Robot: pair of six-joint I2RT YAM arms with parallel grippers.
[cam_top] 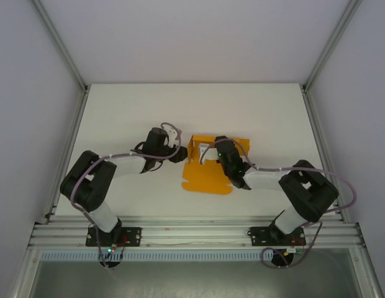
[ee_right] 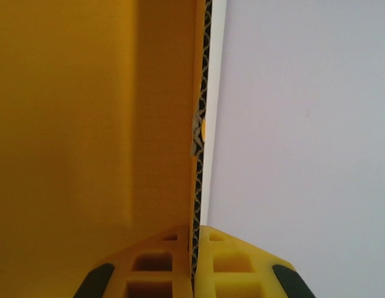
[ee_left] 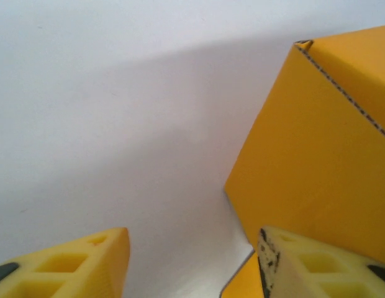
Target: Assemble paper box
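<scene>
The paper box [cam_top: 208,177] is orange-yellow card in the middle of the white table, partly folded, with upright walls at the back and a flat flap lying toward me. My right gripper [cam_top: 216,150] reaches into it from the right. In the right wrist view it [ee_right: 194,248] is shut on the edge of an upright box wall [ee_right: 118,124], which stands between the two fingers. My left gripper [cam_top: 179,154] is just left of the box. Seen from the left wrist it [ee_left: 192,264] is open over bare table, its right finger [ee_left: 317,267] next to the box's outer wall [ee_left: 317,155].
The white table [cam_top: 130,118] has free room to the left, right and behind the box. Aluminium rails [cam_top: 192,233] run along the near edge by the arm bases. Frame posts and grey walls [cam_top: 31,93] close in the sides.
</scene>
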